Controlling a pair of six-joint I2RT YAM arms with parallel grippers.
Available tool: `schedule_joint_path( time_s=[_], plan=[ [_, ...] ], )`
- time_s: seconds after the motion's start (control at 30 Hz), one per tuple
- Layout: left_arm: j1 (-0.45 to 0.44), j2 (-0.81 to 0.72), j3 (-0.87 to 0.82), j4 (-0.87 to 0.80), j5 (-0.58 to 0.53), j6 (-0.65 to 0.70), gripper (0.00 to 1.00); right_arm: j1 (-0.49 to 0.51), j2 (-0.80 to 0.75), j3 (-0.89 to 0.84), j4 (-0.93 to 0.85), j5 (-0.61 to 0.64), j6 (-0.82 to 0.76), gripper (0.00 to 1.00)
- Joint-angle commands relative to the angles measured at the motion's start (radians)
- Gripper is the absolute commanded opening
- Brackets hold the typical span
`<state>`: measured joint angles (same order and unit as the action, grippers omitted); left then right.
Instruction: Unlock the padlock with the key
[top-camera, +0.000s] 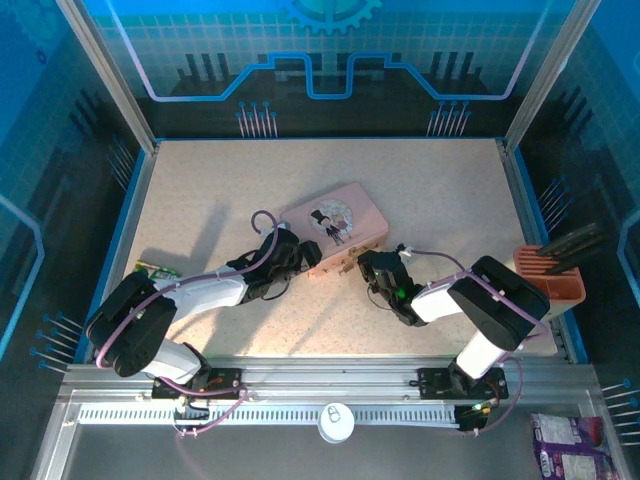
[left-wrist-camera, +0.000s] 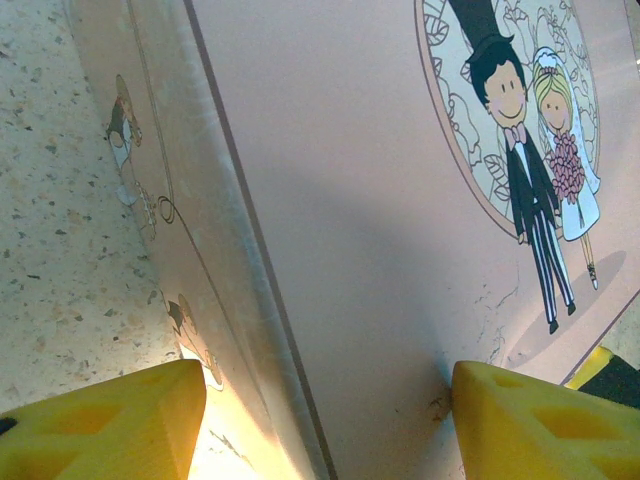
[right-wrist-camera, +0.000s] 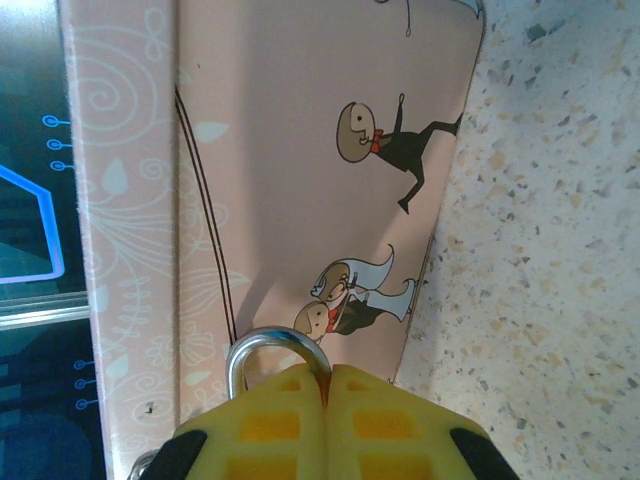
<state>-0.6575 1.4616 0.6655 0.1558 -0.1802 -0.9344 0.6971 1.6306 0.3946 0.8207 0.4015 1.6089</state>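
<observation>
The padlock is hanging at the near side of the pink tin, toward its right end. In the right wrist view only its thin silver shackle is showing, arching up against the tin's wall beside a little cartoon couple; the body is lying hidden behind the yellow fingertips.

The right gripper is sitting right at the padlock with its two fingers pressed flat together, no gap showing between them. Whether the key is pinched between them is hidden. From above, this gripper is reaching in from the near right and meeting the tin's near edge.

The tin is lying flat on the speckled table, a little left of centre and turned at an angle, its lid with the bride and groom picture facing up.

The left gripper is holding the tin at its near left corner: its fingers are standing wide apart, one against the side wall and the other on the far side of the corner. From above, that gripper is coming in from the near left.

At the right edge of the table a terracotta holder is standing with dark tools in it. On the near rail between the arm bases a white round disc is resting.
</observation>
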Motion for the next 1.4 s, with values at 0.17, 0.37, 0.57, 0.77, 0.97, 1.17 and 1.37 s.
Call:
schedule_joint_path(
  time_s=[0.17, 0.37, 0.57, 0.77, 0.97, 1.17, 1.37],
  plan=[
    [-0.006, 0.021, 0.003, -0.082, -0.034, 0.006, 0.66, -0.034, -0.065, -0.014, -0.014, 0.049, -0.019, 0.0],
    [-0.007, 0.024, 0.009, -0.087, -0.038, 0.013, 0.66, -0.049, -0.105, -0.022, -0.059, 0.045, -0.04, 0.0],
    [0.008, -0.001, 0.02, -0.097, -0.016, 0.063, 0.67, -0.083, -0.187, -0.042, -0.119, 0.021, -0.116, 0.0],
    [0.039, -0.127, 0.038, -0.215, -0.005, 0.222, 0.72, -0.09, -0.432, 0.01, -0.455, -0.01, -0.402, 0.0],
    [0.078, -0.32, -0.052, -0.264, 0.011, 0.339, 0.76, -0.093, -0.625, 0.053, -0.756, -0.091, -0.668, 0.0],
    [0.091, -0.519, -0.165, -0.3, -0.031, 0.425, 0.81, -0.091, -0.714, 0.15, -1.066, -0.17, -0.861, 0.0],
    [0.105, -0.71, -0.249, -0.392, -0.129, 0.467, 0.83, -0.064, -0.716, 0.222, -1.311, -0.166, -0.973, 0.0]
  ],
)
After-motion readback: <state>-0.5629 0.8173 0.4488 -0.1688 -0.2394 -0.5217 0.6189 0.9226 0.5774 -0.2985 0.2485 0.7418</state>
